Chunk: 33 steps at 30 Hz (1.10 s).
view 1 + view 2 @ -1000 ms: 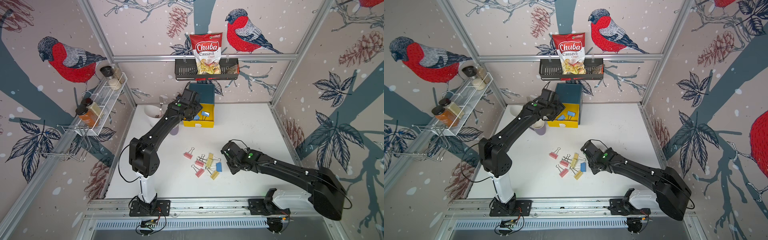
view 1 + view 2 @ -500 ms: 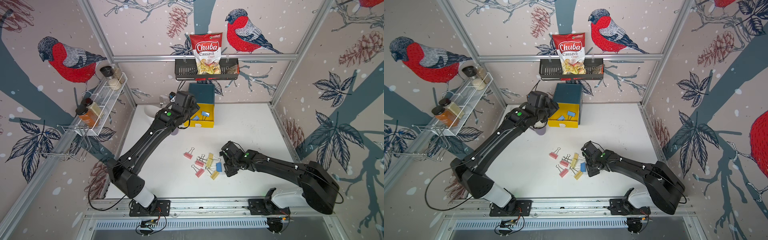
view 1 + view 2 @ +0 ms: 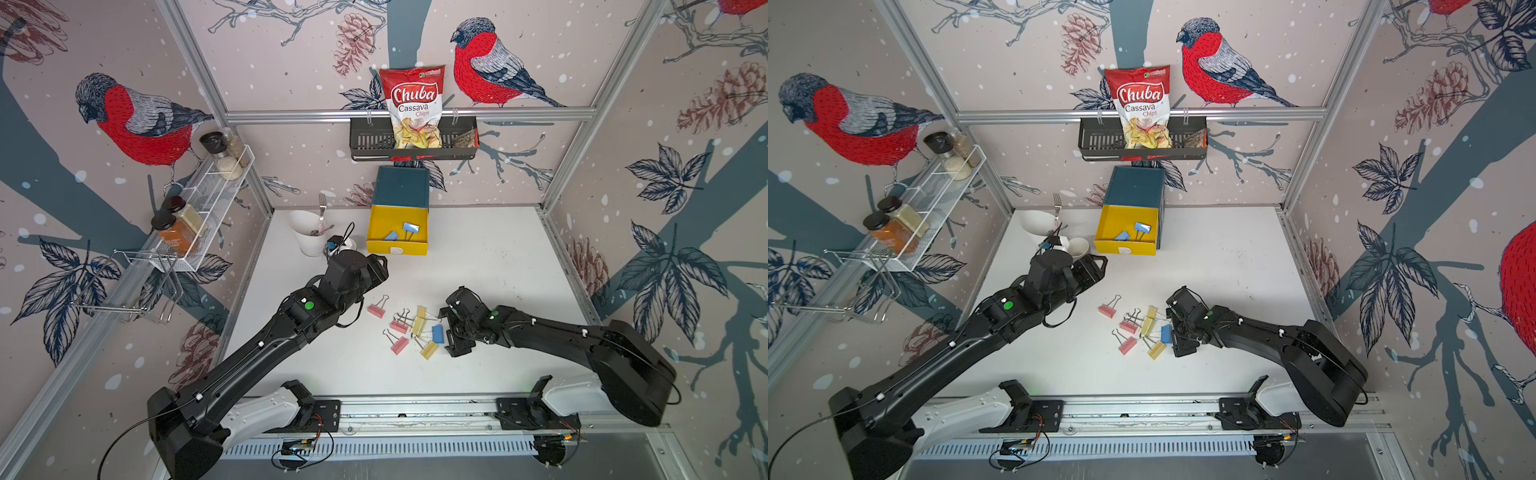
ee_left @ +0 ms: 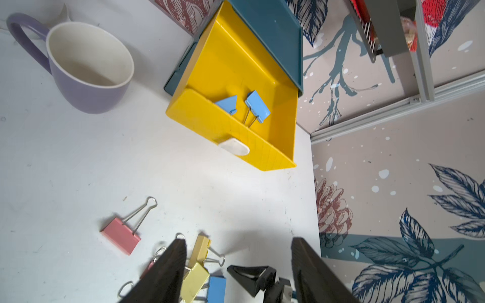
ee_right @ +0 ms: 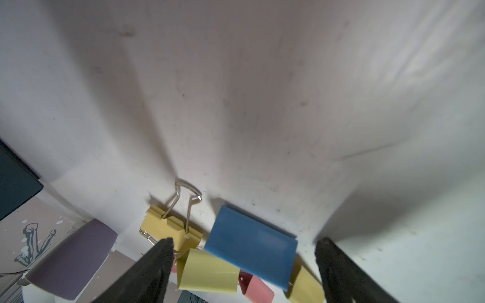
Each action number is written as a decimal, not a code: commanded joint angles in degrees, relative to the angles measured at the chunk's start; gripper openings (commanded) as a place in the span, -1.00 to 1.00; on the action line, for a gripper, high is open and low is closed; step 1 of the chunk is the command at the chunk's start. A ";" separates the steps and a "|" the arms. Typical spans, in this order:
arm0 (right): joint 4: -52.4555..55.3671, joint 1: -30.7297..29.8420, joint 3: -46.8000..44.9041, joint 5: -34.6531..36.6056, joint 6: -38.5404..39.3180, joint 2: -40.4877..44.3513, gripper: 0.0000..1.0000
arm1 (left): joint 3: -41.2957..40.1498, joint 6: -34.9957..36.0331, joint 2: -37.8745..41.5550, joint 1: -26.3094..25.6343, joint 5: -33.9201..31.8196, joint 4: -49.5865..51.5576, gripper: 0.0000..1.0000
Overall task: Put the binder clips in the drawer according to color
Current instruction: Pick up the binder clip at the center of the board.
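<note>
Blue partly sorted: two binder clips in the open yellow drawer, seven to go.
Rest clustered on surface; right tool open astride blue clip, left tool open, empty.

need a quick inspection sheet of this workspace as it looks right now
surface: white tabletop, faint scuffs
job's things: chest with yellow drawer open, two blue clips inside; three pink clips, three yellow clips, one blue clip loose on tabletop
clutter: purple mug, white cup holding a fork
grippers: left gripper open, holding nothing; right gripper open, fingers either side of the loose blue clip
cables: black cable looped at left wrist
surroundings: chips bag in black basket, spice jars on wire rack
</note>
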State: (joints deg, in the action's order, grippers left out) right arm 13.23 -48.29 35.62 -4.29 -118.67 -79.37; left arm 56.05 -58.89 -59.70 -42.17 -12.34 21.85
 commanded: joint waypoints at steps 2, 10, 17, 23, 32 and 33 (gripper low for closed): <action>-1.65 0.22 -0.33 -0.71 -4.90 -0.67 0.73 | -3.18 0.97 1.46 -1.77 -0.45 -0.34 0.31; -1.71 0.48 -0.11 -1.04 -6.21 -2.94 0.52 | -8.93 -2.65 3.35 -5.05 -2.19 -0.45 0.27; -1.66 1.42 -0.67 -1.64 -7.11 -4.31 0.45 | -8.29 -3.76 3.45 -7.38 -4.70 1.49 0.25; 1.89 1.66 1.94 -2.07 -5.37 -7.47 0.39 | -7.78 -4.39 3.28 -7.77 -5.37 2.47 0.23; 5.20 1.62 2.42 -0.97 -4.12 -8.47 0.23 | -7.55 -4.73 4.16 -8.10 -6.20 2.54 0.22; 5.51 1.45 2.69 -0.87 -3.88 -8.68 0.22 | -7.49 -4.73 4.16 -8.08 -6.22 2.66 0.22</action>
State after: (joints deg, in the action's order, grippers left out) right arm 8.54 -46.74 38.65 -9.45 -118.63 -86.91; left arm 48.05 -63.20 -55.70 -50.06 -17.17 23.83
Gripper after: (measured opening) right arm 0.615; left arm 0.610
